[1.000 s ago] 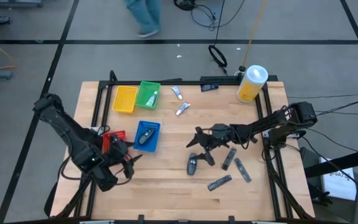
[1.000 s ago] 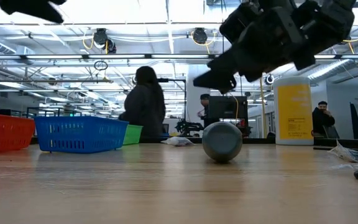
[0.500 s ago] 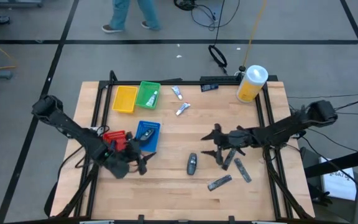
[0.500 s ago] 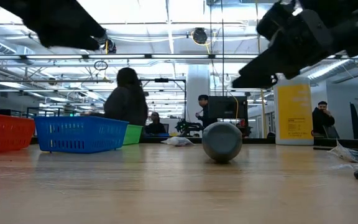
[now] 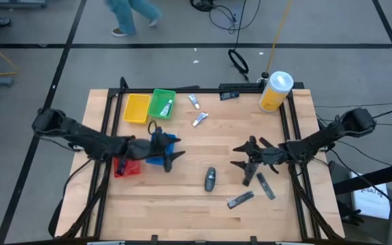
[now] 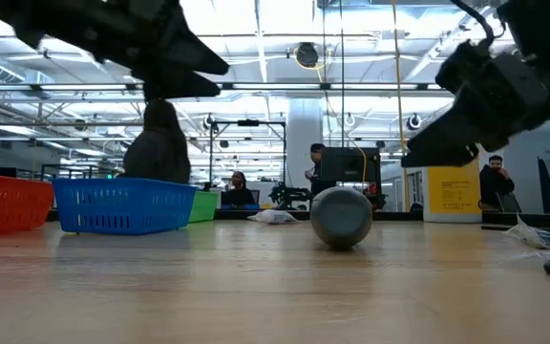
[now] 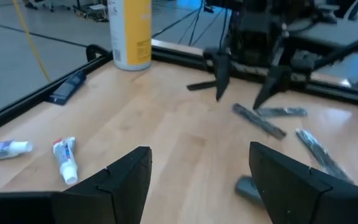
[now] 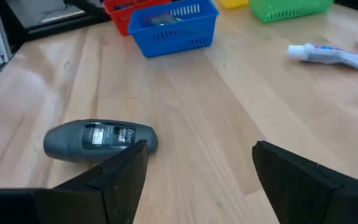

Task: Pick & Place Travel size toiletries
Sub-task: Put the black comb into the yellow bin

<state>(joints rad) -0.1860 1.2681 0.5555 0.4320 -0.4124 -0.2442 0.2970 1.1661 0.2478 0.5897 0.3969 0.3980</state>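
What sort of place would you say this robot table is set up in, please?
Most likely a large open lab or workshop. The low view shows exposed ceiling pipes and strip lights, people at a monitor behind the light wooden table, and the high view shows a grey floor with loose black cables.

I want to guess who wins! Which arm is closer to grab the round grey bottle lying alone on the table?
Probably the right. Its open gripper faces the grey bottle close by; the left gripper hovers over the blue tray, slightly farther.
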